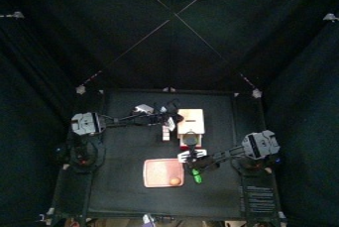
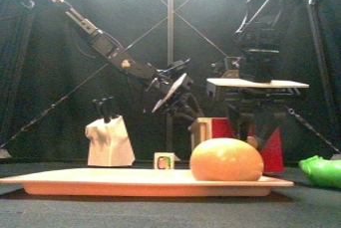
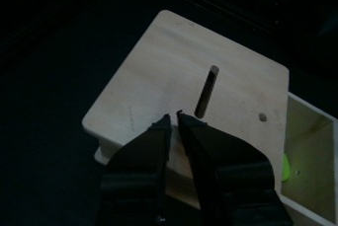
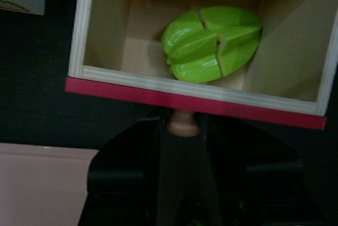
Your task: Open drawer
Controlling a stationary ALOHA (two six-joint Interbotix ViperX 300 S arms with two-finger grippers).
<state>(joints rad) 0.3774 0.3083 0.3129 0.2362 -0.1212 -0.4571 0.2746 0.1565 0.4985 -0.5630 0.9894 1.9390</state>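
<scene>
My left gripper (image 3: 177, 123), jaws pressed together, bears on top of the drawer (image 3: 185, 82) unit mid-table. My right gripper (image 4: 185, 146) sits at the red front's knob (image 4: 184, 124), grip unclear; the tray, already out, slides along the gripper's line.

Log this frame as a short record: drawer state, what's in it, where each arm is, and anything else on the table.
drawer: pulled out of the wooden unit, open
drawer front: red front with a small knob
contents: one green object
left gripper: fingers close together over the unit's top panel
right gripper: in front of the drawer, lined up with the knob
also on the table: orange-red slab, green stick beside it
</scene>
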